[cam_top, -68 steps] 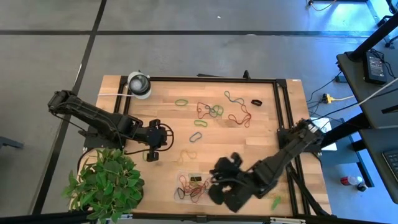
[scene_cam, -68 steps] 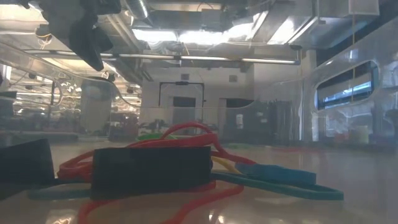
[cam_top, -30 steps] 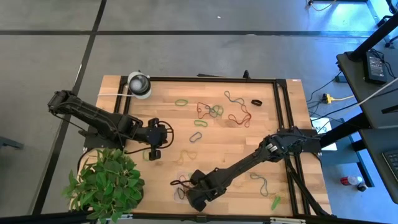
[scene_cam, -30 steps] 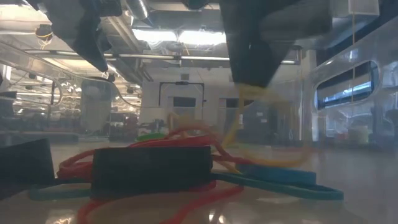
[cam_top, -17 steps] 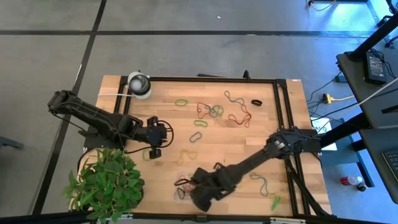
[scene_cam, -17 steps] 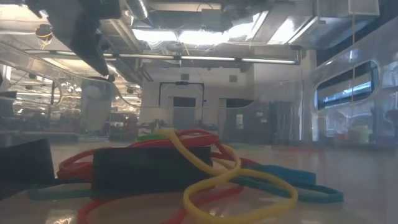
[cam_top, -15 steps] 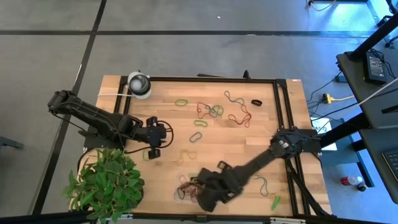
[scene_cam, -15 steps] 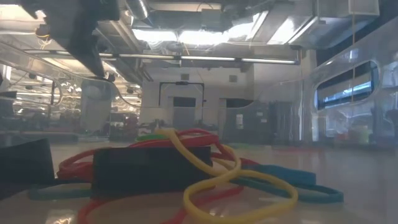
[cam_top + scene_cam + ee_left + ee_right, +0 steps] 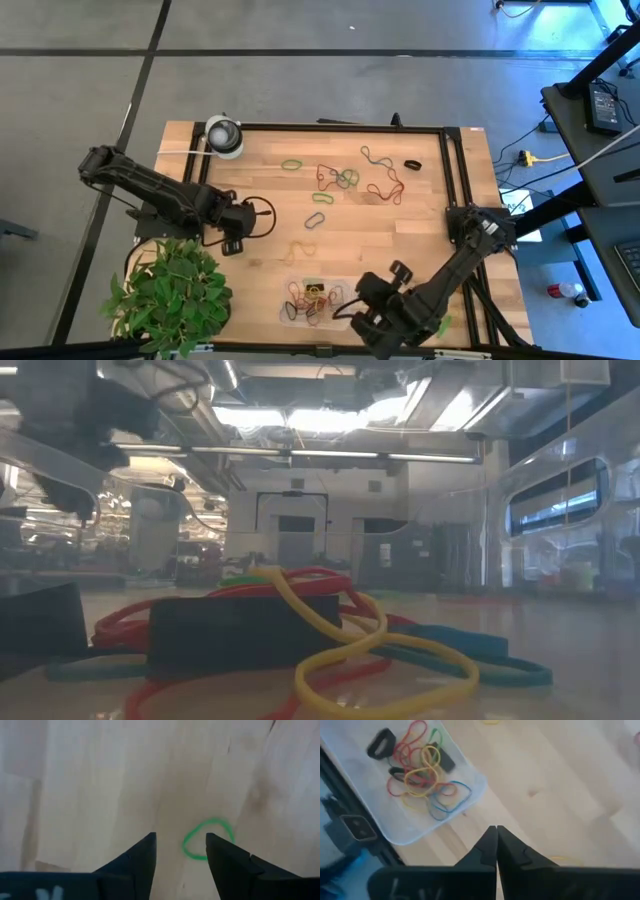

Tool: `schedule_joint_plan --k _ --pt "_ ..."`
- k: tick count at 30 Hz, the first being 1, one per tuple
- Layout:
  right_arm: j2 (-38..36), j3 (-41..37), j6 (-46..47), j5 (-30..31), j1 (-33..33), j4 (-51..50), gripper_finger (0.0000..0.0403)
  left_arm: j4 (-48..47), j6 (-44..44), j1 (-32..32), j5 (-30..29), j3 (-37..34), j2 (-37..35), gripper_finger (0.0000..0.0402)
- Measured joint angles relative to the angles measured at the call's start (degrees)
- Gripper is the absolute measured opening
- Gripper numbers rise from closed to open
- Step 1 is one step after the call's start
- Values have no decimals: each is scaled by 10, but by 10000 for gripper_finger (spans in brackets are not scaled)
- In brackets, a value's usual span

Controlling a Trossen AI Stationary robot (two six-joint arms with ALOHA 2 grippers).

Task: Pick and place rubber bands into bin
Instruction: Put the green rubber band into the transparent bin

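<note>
Rubber bands [image 9: 314, 293] partly in bin [image 9: 291, 310] at tabletop's near edge; others scattered toward far edge. Left gripper [image 9: 179, 854], fingers apart, hovers over green band [image 9: 206, 839]: descend straddling its strand, then pinch. Right gripper [image 9: 496, 845] pressed together, empty, beside bin.

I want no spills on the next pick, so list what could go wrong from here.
1. The left gripper is open above a green band that lies off to one side of the fingers, so a straight descent may miss it.
2. The bands in the bin form a tangled heap; another drop could catch on one and drag it out.
3. The right gripper, shut, sits close to the bin's corner and could nudge it.
</note>
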Motion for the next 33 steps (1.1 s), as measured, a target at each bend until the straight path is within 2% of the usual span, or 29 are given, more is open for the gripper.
schedule_joint_plan --k 5,10,17,25,29,33 --pt "-46 -132 58 0 22 141 2 23 47 -1 31 -48 28 158" --pt "-68 -206 137 1 37 235 3 69 88 -1 36 -81 55 160" --pt "-68 -215 213 1 56 204 3 160 133 -1 62 -107 84 159" --pt "-68 -215 247 45 73 147 2 158 150 -3 67 -113 143 146" --pt "-68 -223 263 76 85 124 2 159 162 -5 61 -112 152 108" --pt "-93 -285 270 79 98 167 1 141 154 -5 47 -96 152 27"
